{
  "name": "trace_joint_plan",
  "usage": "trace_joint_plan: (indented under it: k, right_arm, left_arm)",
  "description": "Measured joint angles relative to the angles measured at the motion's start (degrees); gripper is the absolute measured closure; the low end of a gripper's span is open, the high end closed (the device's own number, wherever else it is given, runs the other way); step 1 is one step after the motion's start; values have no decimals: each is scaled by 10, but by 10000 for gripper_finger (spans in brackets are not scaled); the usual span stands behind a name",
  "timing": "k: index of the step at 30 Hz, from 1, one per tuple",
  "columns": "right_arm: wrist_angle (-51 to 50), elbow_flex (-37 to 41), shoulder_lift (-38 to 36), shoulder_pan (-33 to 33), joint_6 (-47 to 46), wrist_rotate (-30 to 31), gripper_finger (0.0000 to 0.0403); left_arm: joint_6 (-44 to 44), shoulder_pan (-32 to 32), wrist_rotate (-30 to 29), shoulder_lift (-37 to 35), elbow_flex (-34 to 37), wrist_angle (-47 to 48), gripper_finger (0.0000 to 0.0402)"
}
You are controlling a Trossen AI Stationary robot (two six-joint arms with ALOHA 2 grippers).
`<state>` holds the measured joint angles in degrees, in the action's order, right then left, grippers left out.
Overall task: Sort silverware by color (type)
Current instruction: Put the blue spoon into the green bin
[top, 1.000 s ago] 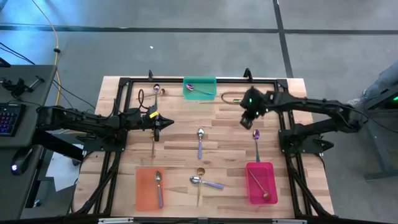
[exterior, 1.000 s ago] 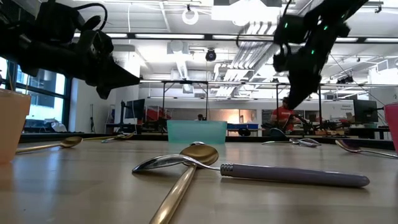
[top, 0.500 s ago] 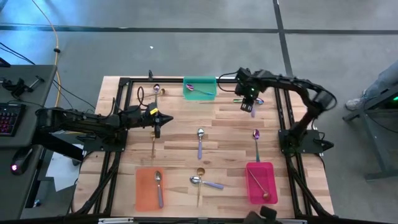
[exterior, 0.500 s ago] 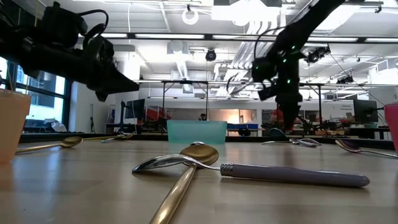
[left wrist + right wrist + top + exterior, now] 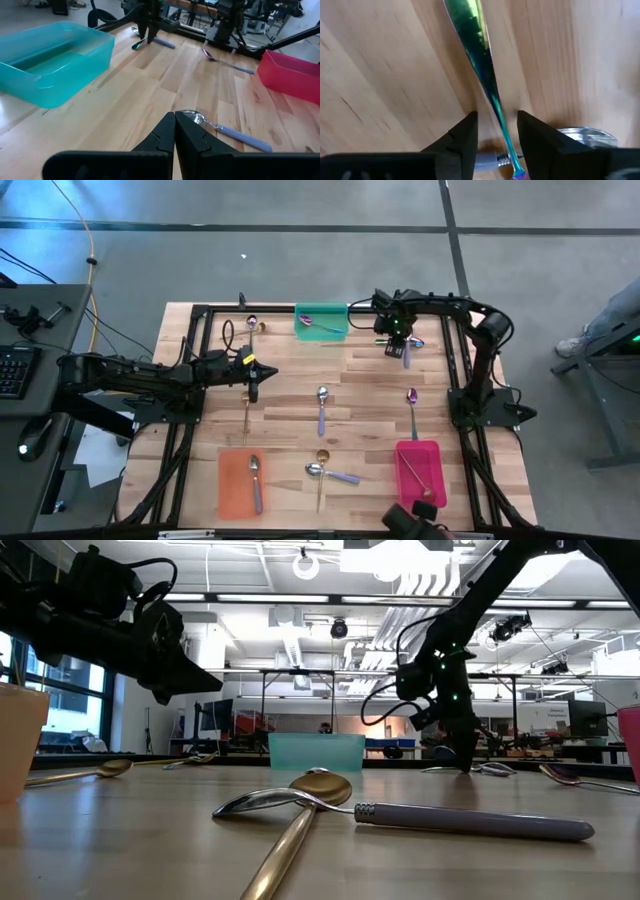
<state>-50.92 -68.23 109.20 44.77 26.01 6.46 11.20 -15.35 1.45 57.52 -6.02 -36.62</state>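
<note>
My right gripper (image 5: 393, 343) stands low at the table's far right, open, pointing down. Its fingers straddle the thin greenish handle of an iridescent spoon (image 5: 481, 60) that lies flat on the wood; a gap shows on each side. A silver spoon with a lavender handle (image 5: 582, 136) lies crossed with that handle right at the fingertips. My left gripper (image 5: 252, 383) hangs shut above the table's left middle, over a gold spoon (image 5: 245, 416). Other spoons lie scattered: a silver one (image 5: 321, 408), a purple one (image 5: 411, 408), and a gold one crossed with a silver one (image 5: 325, 472).
A teal tray (image 5: 340, 312) at the far edge holds a spoon. An orange tray (image 5: 232, 490) at the near left holds a silver spoon. A pink tray (image 5: 405, 480) at the near right holds a copper spoon. Two small spoons (image 5: 252, 325) lie at the far left.
My right gripper has swung from the table's right middle, beside the purple spoon, toward the far edge. It has then come down over the greenish-handled spoon until its fingertips stand close to the wood.
</note>
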Motion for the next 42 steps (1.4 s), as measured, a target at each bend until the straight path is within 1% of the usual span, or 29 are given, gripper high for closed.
trace_joint_plan:
  k: [3, 6, 12, 18, 22, 27, 31, 33, 37, 42]
  right_arm:
    - [1, -1, 3, -1, 0, 4, 305]
    - [0, -1, 4, 0, 0, -7, 327]
    - [-1, -1, 4, 0, 0, -11, 393]
    - [-21, 0, -6, 0, -7, -12, 395]
    - [-77, -21, -13, -7, -23, -11, 400]
    - [-149, -79, -13, -26, -37, -14, 401]
    - [-197, -147, -13, -42, -47, -21, 402]
    - [-206, -186, -13, -47, -50, -49, 402]
    - [-202, -265, -9, -55, -70, -127, 402]
    - [-178, -377, 33, -76, -81, -137, 402]
  left_arm:
    - [-1, 0, 0, 0, 0, 0, 401]
    - [-2, 0, 0, 0, 0, 3, 401]
    - [-1, 0, 1, 0, 0, 5, 401]
    - [-3, 0, 25, 0, 0, 4, 402]
    - [-3, 0, 25, 0, 0, 4, 402]
    - [-3, 0, 25, 0, 0, 4, 402]
    - [-3, 0, 25, 0, 0, 4, 401]
    - [-3, 0, 25, 0, 0, 4, 402]
    - [-4, 0, 25, 0, 0, 3, 401]
    - [-8, 0, 24, 0, 0, 3, 401]
